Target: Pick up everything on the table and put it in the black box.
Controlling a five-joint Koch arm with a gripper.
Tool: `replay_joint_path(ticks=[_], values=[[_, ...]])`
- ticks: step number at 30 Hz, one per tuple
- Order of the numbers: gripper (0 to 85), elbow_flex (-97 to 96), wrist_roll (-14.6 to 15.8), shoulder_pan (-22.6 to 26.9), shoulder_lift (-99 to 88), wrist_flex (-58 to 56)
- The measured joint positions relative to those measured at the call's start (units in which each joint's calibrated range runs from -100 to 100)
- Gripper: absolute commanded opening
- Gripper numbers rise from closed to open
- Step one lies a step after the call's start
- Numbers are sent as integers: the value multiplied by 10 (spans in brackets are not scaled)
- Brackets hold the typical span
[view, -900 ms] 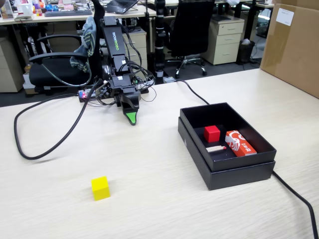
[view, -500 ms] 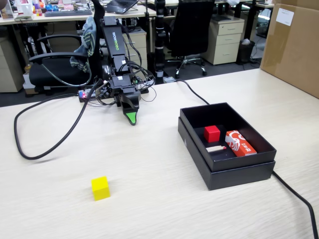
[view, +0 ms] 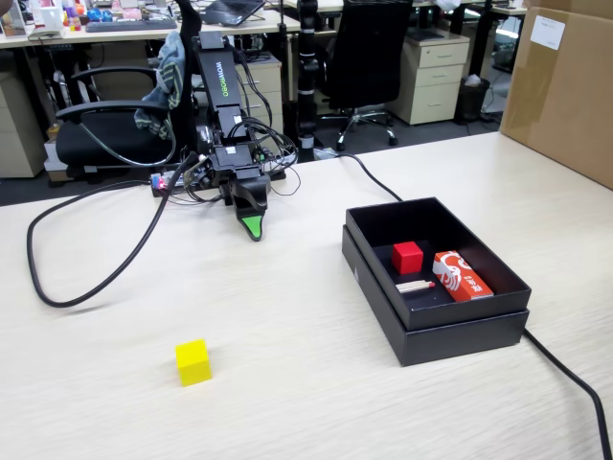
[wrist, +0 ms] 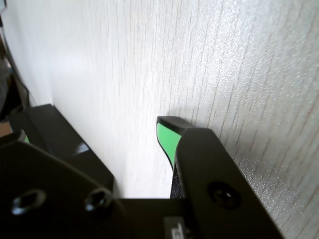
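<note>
A yellow cube [view: 192, 362] sits on the pale wooden table [view: 287, 383] at the front left. The black box [view: 436, 283] stands at the right. It holds a red cube [view: 407, 257], a red-and-white packet [view: 462, 275] and a small pale stick [view: 415, 286]. My gripper [view: 252, 228] hangs tip-down over the table at the back, far from the yellow cube and left of the box. In the wrist view my gripper [wrist: 94, 134] has its green-padded jaws wide apart with nothing but bare table between them.
A thick black cable [view: 86, 287] loops over the table at the left. Another cable [view: 570, 379] runs past the box at the right. A large cardboard box [view: 565, 86] stands at the far right. Office chairs and desks are behind the table.
</note>
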Motion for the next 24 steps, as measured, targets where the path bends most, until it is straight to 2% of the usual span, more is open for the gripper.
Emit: replay_joint_path(ticks=[9, 18, 19, 24], values=[[505, 10, 0, -8, -3, -14], [495, 178, 0, -29, 10, -277], [491, 221, 0, -30, 9, -328], [476, 382, -2, -35, 67, -438]])
